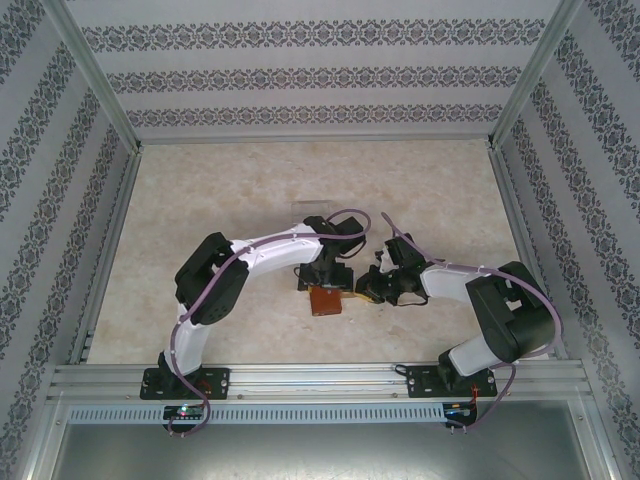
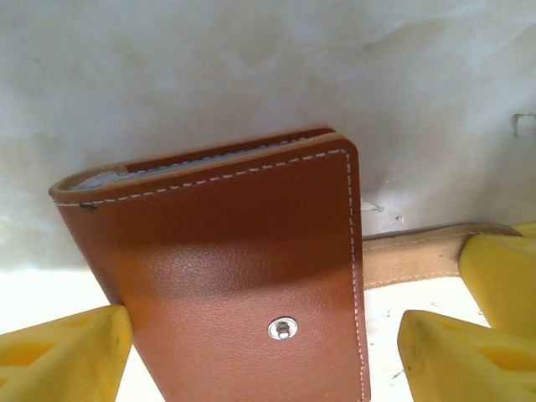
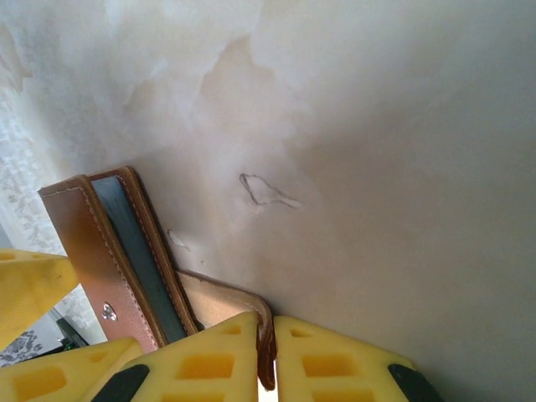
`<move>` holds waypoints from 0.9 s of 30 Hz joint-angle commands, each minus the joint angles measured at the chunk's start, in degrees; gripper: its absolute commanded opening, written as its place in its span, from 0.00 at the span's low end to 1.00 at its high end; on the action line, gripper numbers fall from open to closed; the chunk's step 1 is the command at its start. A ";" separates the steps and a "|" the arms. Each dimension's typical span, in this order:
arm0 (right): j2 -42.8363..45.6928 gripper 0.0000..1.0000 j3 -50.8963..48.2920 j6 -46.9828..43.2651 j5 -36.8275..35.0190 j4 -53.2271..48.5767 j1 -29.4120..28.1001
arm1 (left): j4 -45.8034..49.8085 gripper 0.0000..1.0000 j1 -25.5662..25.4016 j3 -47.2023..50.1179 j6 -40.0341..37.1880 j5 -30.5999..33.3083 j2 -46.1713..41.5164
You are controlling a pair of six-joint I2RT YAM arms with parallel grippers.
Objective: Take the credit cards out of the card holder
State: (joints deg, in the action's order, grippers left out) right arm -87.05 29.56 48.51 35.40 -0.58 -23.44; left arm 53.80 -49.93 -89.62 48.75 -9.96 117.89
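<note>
One sliver of credit cards [image 2: 99,179]; left pincer [image 2: 264,352] wide astride card holder [image 2: 234,251], right pincer [image 3: 266,339] tight on tab [image 3: 219,300].

Beige marbled table [image 1: 200,200] w/ brown card holder [image 1: 325,300] on it, nr front centre.

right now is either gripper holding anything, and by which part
The right gripper pinches the card holder by its closing tab; left gripper stands open.
</note>
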 commanded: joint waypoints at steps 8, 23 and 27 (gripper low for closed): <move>-3.00 0.13 -2.71 -0.61 1.69 7.26 -1.35 | 7.34 0.80 -0.95 -3.09 0.27 2.90 2.97; -2.23 0.13 -2.04 -0.72 0.50 5.62 -1.17 | 10.93 0.75 -0.96 -2.46 0.38 7.99 -3.87; -1.99 0.13 -1.50 -0.71 0.20 4.73 -1.17 | 11.25 0.71 -0.89 -1.57 0.47 9.12 -5.68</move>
State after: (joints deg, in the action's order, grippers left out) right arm -86.41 27.99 48.47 36.40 2.37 -22.98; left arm 60.86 -50.26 -91.90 48.71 -4.01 114.83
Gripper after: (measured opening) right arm 0.136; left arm 0.730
